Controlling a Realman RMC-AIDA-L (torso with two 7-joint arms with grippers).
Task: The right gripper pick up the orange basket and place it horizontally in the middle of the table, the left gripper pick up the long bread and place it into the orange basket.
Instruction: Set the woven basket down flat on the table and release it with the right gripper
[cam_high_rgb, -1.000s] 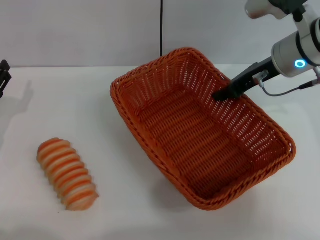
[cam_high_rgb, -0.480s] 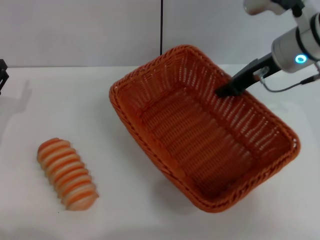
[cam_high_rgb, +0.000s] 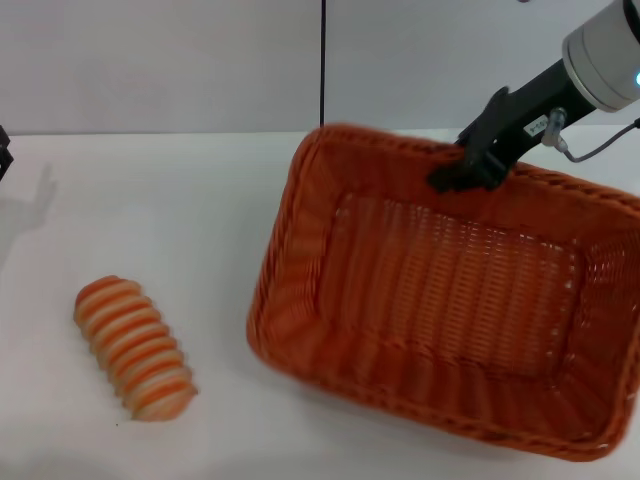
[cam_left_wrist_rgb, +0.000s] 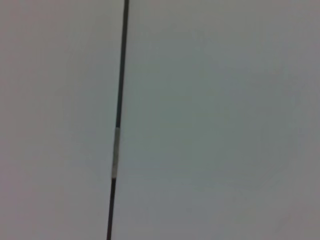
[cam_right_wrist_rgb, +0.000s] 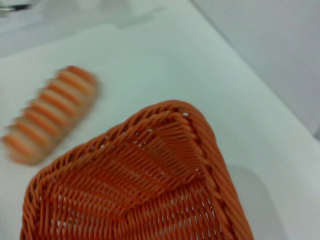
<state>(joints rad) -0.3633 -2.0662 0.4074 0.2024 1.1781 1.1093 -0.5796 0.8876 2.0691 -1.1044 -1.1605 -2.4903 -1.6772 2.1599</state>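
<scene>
While the small black claw-like left gripper, fingers unreadable, sits at the white table's left edge, the striped oblong long bread lies near-left; the bright woven orange basket, long axis crosswise, hangs from the black right gripper clamped on its far rim.

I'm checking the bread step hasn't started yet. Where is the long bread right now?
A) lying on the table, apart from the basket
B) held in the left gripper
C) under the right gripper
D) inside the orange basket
A. In the head view the long bread lies on the white table, well to the left of the orange basket, whose far rim the right gripper holds; nothing touches the bread.
</scene>
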